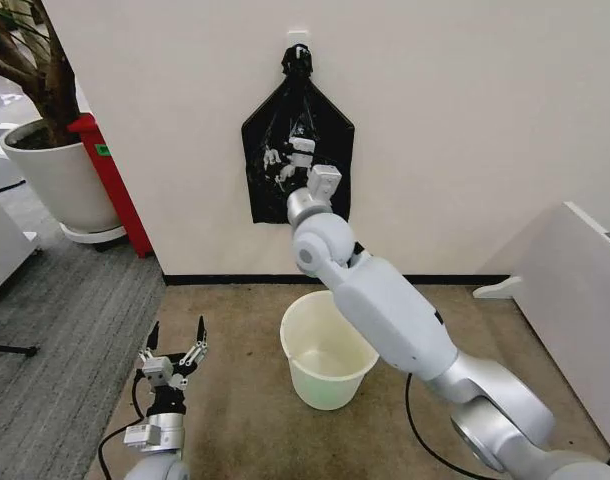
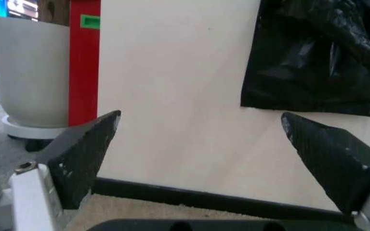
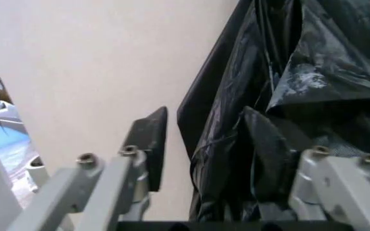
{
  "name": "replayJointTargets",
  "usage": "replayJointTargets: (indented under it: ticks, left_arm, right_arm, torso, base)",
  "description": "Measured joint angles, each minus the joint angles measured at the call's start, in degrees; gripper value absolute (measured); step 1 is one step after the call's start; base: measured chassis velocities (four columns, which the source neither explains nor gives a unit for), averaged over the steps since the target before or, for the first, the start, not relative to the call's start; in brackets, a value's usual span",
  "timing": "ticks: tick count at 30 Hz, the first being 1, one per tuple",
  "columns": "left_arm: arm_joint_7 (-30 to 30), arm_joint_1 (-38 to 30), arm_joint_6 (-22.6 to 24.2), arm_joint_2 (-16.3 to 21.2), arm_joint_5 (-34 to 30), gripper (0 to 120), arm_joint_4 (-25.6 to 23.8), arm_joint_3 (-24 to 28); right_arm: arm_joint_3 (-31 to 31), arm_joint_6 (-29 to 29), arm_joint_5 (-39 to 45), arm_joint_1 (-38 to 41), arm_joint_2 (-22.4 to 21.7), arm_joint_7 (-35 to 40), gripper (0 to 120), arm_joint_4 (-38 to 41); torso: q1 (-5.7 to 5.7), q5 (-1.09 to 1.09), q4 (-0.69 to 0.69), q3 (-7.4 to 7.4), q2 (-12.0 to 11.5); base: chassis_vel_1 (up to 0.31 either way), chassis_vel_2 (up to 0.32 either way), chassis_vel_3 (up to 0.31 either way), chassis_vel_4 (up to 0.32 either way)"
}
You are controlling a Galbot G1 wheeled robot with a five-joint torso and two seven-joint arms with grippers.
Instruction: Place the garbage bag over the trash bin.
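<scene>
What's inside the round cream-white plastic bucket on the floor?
The round cream-white plastic bucket looks empty: bare inner wall and bottom, no liner. The right arm's white forearm covers part of its rim and right side.

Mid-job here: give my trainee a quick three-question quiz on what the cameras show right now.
1. True or false: the small cream-white plastic trash bin already has a bag over it.
2. Which gripper is up at the glossy black plastic bag bundle on the wall? A) left B) right
3. How do the left gripper jaws stand?

Key: 1 false, it stands bare on the floor. 2 B, the right gripper, one finger against the plastic. 3 open, low beside the bin.
</scene>
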Motion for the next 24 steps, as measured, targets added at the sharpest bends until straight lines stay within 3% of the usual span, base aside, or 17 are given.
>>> replayJointTargets:
  ticks: [7, 13, 24]
  left_arm:
    - [0.0, 0.2, -0.3, 0.5, -0.2, 99, -0.2, -0.5]
    - [0.0, -0.1, -0.3, 0.6, -0.3, 99, -0.2, -0.3]
    - [0.0, -0.1, -0.2, 0.1, 0.0, 99, 0.1, 0.1]
  right_arm:
    - [0.9, 0.8, -1.3, 0.5, 0.5, -0.6, 75, -5.3]
    - [1.1, 0.7, -1.7, -1.2, -0.5, -0.6, 96, -3.9]
    - [1.7, 1.4, -1.7, 1.3, 1.2, -1.0, 100, -8.2]
  torso:
    - [0.00, 0.01, -0.02, 0.00, 0.0]
    - [0.00, 0.02, -0.03, 0.00, 0.0]
    - [0.00, 0.01, -0.02, 0.00, 0.0]
  base:
    - [0.000, 0.000, 0.000, 0.000]
    - [0.000, 0.000, 0.000, 0.000]
    - [0.000, 0.000, 0.000, 0.000]
